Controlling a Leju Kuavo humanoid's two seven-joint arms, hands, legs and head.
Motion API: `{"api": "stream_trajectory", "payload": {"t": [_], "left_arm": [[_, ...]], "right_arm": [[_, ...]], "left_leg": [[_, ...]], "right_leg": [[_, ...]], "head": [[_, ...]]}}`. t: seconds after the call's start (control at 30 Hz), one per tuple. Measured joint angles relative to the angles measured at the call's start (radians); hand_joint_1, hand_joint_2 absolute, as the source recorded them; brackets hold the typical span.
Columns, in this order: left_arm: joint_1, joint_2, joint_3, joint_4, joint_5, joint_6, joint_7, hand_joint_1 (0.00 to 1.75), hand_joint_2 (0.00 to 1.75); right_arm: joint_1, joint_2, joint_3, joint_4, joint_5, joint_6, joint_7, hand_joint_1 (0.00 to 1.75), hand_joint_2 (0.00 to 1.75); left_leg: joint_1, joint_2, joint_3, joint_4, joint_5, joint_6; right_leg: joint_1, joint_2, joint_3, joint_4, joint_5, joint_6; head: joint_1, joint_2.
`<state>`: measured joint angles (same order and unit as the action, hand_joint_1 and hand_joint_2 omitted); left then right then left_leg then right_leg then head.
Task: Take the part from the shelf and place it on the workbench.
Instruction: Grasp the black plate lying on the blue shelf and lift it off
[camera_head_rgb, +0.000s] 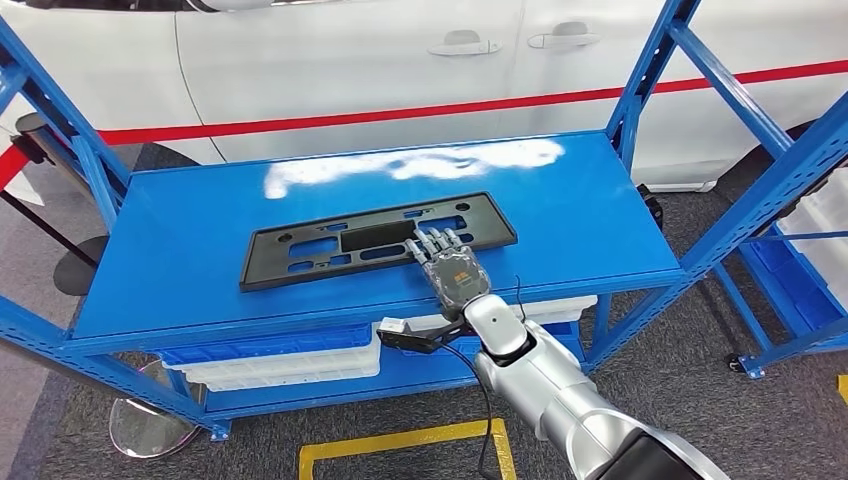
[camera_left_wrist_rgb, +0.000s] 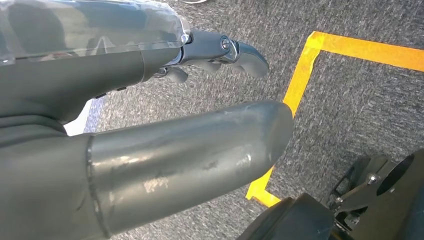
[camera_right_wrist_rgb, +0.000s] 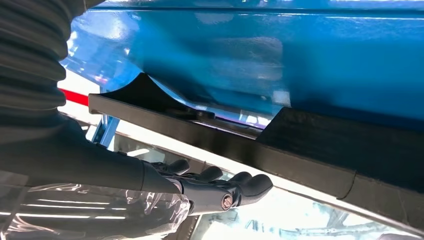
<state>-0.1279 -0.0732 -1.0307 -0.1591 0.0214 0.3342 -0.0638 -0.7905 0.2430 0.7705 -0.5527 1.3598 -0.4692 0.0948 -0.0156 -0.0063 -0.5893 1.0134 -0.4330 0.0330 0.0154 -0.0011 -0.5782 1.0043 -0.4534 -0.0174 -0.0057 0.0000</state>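
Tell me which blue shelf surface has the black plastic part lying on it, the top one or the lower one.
The top shelf. The flat black part lies on it under the right hand, while the lower shelf carries white and blue trays.

Left hand (camera_left_wrist_rgb: 190, 125) empty — over yellow floor tape (camera_left_wrist_rgb: 300, 80).

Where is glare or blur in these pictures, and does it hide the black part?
Head view: white glare on the blue shelf top, behind the black part, which stays sharp. Right wrist view: the part is close and soft, under reflections. Left wrist view: the left hand is blurred.
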Motion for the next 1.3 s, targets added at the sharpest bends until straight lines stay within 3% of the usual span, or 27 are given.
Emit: {"api": "stream_trajectory", "payload": {"t": [0.33,1.13,1.3], "left_arm": [[-0.018,-0.001,0.000,0.000,0.006,-0.008,-0.012,0.00,0.00],[-0.017,-0.001,0.001,0.000,0.010,-0.004,0.005,0.00,0.00],[-0.018,-0.001,0.004,0.000,0.020,0.003,0.003,0.00,0.00]], "right_arm": [[-0.028,0.028,0.000,0.017,0.018,0.048,0.005,0.00,1.75],[-0.057,0.037,0.000,0.012,0.004,0.079,-0.014,0.00,1.75],[-0.125,0.046,0.000,-0.020,-0.002,0.084,-0.016,0.00,1.75]], "left_leg": [[0.000,0.003,0.000,0.000,0.001,-0.001],[0.001,0.006,-0.002,0.000,0.002,-0.003],[0.001,0.007,0.000,0.000,0.003,-0.003]], "right_leg": [[0.000,0.004,-0.001,0.000,0.001,-0.001],[0.001,0.006,-0.004,0.000,0.004,-0.003],[0.001,0.006,-0.003,0.000,0.004,-0.003]], "head": [[0.000,0.000],[0.000,0.000],[0.000,0.000]]}}
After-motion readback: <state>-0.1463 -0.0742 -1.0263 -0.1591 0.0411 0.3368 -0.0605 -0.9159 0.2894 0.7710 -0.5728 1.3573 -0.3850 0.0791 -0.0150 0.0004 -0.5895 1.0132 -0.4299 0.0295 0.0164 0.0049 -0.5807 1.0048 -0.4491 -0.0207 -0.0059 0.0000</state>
